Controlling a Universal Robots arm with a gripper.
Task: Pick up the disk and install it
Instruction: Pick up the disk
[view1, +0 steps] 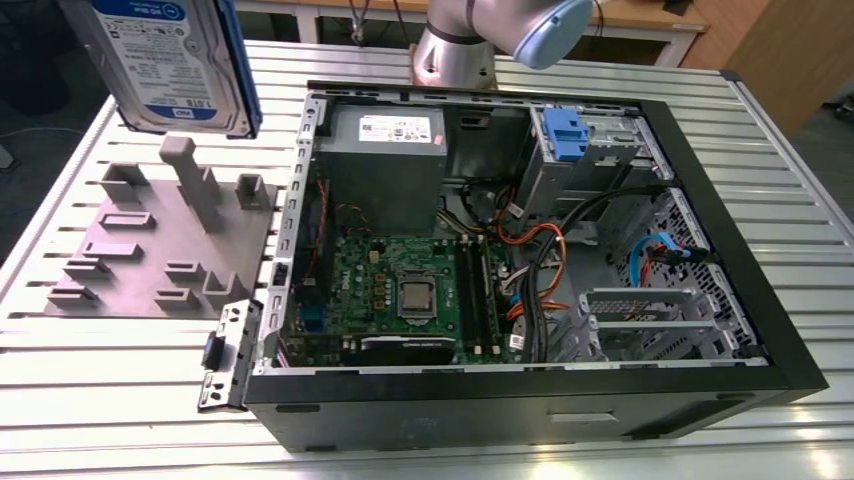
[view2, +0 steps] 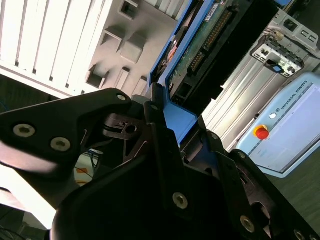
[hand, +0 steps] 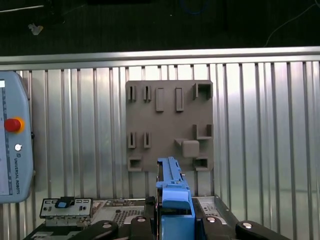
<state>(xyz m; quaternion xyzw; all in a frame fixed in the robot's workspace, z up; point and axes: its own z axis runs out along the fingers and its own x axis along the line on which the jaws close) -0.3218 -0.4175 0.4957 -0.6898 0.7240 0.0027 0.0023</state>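
Note:
The disk (view1: 174, 60), a silver drive with a white-and-blue label in a blue carrier, hangs in the air at the exterior view's upper left, above the grey fixture plate (view1: 160, 240). In the second wrist view my gripper (view2: 172, 117) is shut on the carrier's blue edge, and the disk's (view2: 200, 45) circuit-board side and connector face the camera. The first wrist view looks down the carrier edge of the disk (hand: 174, 200), clamped between the black fingers (hand: 145, 220), with the fixture plate (hand: 169, 125) below.
The open computer case (view1: 787, 330) lies on the slatted metal table, to the exterior view's right of the plate. Inside are a power-supply box (view1: 384, 150), a motherboard (view1: 400, 290), cables and a drive bay with a blue latch (view1: 567, 135). A teach pendant (hand: 12, 145) lies on the table.

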